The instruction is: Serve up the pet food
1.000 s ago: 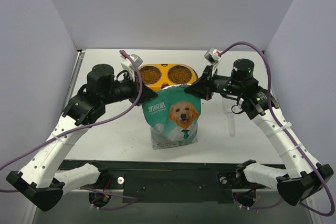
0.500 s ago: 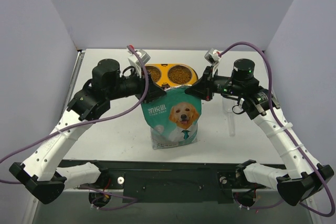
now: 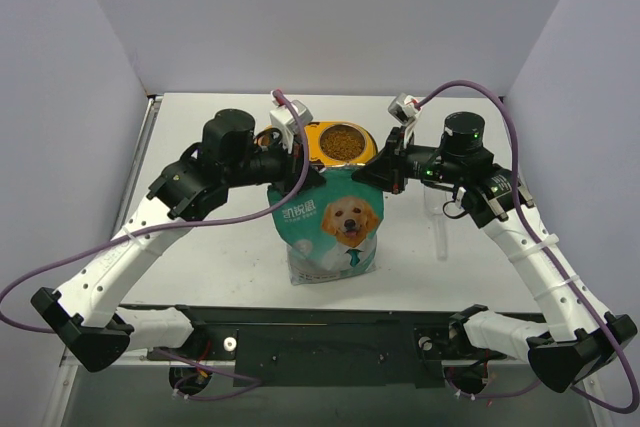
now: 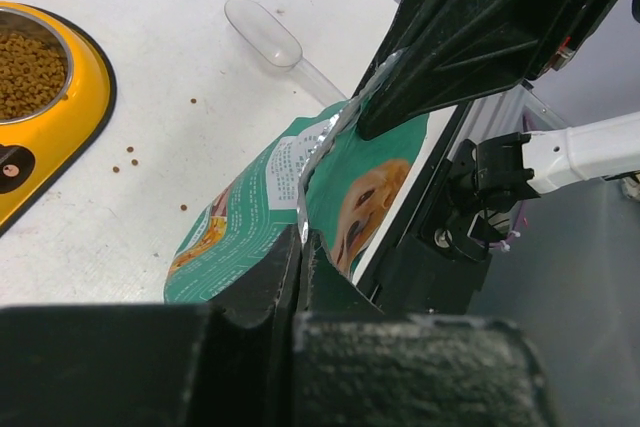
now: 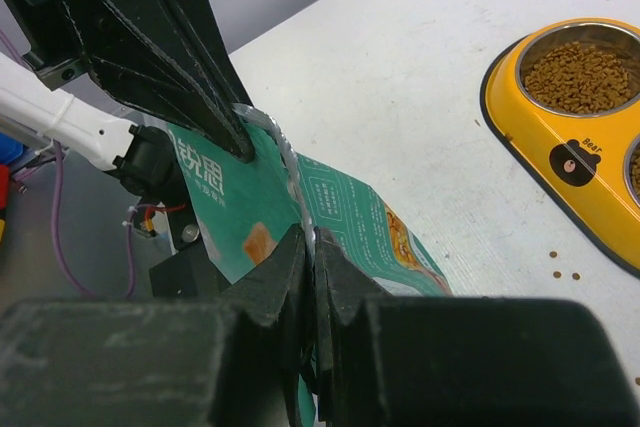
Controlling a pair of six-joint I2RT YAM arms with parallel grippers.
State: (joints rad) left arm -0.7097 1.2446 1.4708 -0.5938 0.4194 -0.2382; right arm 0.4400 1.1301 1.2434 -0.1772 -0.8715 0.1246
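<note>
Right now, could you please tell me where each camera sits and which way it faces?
Top external: above and behind the arm bases, looking down at the table, bag and feeder; both arms show.
Left wrist: looks past the left gripper, shut on the bag, towards the right gripper and scoop.
Right wrist: looks past the right gripper, shut on the bag, towards the feeder.
Both wrist views share the bag's top edge.

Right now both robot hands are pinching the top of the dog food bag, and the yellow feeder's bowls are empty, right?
Not empty. The right wrist view shows brown kibble filling a bowl of the yellow feeder. The rest holds: the left gripper and right gripper both pinch the top edge of the dog food bag.
</note>
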